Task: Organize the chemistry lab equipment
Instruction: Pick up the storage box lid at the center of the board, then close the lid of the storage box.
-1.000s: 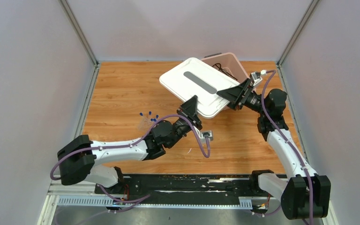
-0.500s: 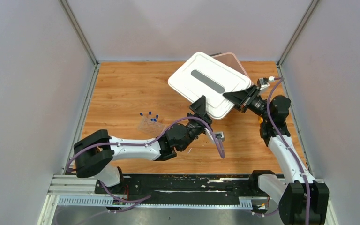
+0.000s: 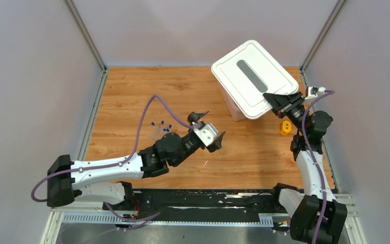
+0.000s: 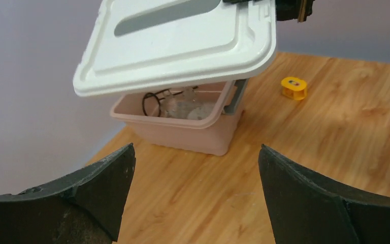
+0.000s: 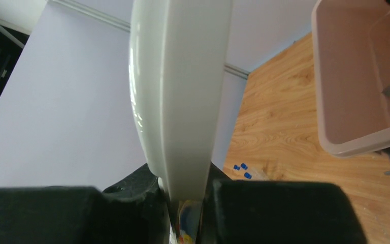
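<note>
Swung up and back since a second ago, the white rectangular plastic lid (image 3: 254, 76) now hangs tilted above the pink plastic bin (image 4: 183, 137). My left pincer (image 3: 209, 127) has drawn away from the lid's edge, and its jaws stand wide apart and empty.

The tiny blue-capped tubes (image 3: 161, 125) lie loose on the wooden counter (image 3: 132, 96), left of centre, touching or just beside the clear tube rack (image 3: 157, 133). They are too small for me to tell their long axis. They lie behind my left pincer and to its left, near my left forearm, while the pincer faces the other way, toward the bin. I judge I must turn it back to reach them.

Inside the bin sit the black wire ring tripod (image 4: 152, 99) and the clear plastic bags (image 4: 188, 108).

My right pincer (image 3: 279, 99), well apart from the tubes, is clamped on the lid's near edge, so my left arm is the nearer.
</note>
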Available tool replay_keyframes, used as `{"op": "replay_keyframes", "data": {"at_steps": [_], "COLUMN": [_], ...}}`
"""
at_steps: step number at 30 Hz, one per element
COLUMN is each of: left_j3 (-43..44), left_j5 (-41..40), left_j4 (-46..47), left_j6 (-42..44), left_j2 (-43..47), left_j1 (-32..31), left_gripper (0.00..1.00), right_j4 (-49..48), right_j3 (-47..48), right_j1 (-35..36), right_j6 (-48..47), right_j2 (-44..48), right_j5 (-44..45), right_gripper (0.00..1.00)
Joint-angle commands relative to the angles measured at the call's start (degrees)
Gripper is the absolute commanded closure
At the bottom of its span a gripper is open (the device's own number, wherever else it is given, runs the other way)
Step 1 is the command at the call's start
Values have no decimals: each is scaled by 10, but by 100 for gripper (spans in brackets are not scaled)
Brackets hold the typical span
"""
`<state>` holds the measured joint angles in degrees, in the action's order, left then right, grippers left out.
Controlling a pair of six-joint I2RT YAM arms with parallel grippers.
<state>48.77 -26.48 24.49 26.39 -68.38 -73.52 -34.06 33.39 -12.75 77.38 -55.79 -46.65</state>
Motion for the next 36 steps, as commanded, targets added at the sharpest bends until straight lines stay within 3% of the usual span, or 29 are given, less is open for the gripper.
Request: {"op": "replay_keyframes", "data": {"at_steps": [1,5,13,26,36], "left_j3": [-61,-83,-93,-135,-161], "left_j5": [152,232,205,206,203], "left_j4": [28,80,86,93,115], "left_j6": [-332,-471,-569,-581,-596], "left_j2": [19,2,-7,20,24], "left_j1": [84,181,246,281,293], "left_gripper": [5,4,2,2,1], "right_j4": [-63,-60,-128,-148,-93], "right_j3": [-15,3,86,147,124], "right_j1": [-23,-17,23,77,86], "right_j6": [9,-11,-22,-70,-96], "right_j2": [15,-25,-195,-336,-320], "right_j5": [61,85,66,174,226], "right_gripper": [100,100,100,100,95]}}
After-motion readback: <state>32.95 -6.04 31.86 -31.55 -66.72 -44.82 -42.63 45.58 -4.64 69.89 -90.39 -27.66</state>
